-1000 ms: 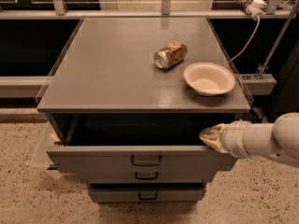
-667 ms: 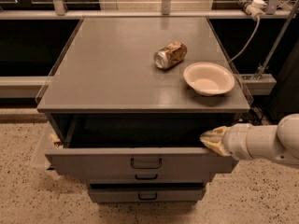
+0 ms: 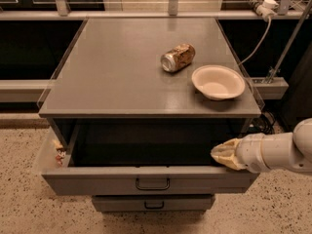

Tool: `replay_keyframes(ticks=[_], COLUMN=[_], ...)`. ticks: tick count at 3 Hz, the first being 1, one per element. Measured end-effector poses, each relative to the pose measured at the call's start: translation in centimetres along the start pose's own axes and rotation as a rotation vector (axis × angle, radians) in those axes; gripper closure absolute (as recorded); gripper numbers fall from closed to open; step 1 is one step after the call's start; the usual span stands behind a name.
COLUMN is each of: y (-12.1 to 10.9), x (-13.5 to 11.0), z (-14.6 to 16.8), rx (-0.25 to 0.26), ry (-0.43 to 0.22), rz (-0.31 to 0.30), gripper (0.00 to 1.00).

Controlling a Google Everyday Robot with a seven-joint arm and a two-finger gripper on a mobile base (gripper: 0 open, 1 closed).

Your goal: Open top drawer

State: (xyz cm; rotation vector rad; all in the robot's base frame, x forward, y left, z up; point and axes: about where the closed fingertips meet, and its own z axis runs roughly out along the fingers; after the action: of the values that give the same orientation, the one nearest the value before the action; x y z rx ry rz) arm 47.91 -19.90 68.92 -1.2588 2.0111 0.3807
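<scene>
Nearest, the top drawer (image 3: 97, 182) stands pulled well out from under the worktop (image 3: 122, 67), its grey front running left to right with the black loop handle (image 3: 152, 184) at centre. The tool (image 3: 225, 154) sits at the right end of that front's upper edge, so the handle lies to its left and slightly lower; the tool is closed, but whether it is gripping anything I cannot tell. Farther back, a can (image 3: 178, 58) and a bowl (image 3: 218, 82) rest on the worktop.

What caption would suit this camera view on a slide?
Robot gripper at the right end of the pulled-out top drawer, can and bowl above.
</scene>
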Motion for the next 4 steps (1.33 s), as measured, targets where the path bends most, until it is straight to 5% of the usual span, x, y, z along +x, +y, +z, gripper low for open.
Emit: replay_keyframes(ticks=[1, 2, 4], y=[0.0, 1.7, 3.9], x=[0.0, 0.3, 0.5], z=[0.0, 1.5, 1.1], rx=[0.0, -0.07, -0.058], ry=[0.0, 0.015, 0.004], rz=[0.0, -0.002, 0.019], gripper=[1.0, 1.0, 1.0])
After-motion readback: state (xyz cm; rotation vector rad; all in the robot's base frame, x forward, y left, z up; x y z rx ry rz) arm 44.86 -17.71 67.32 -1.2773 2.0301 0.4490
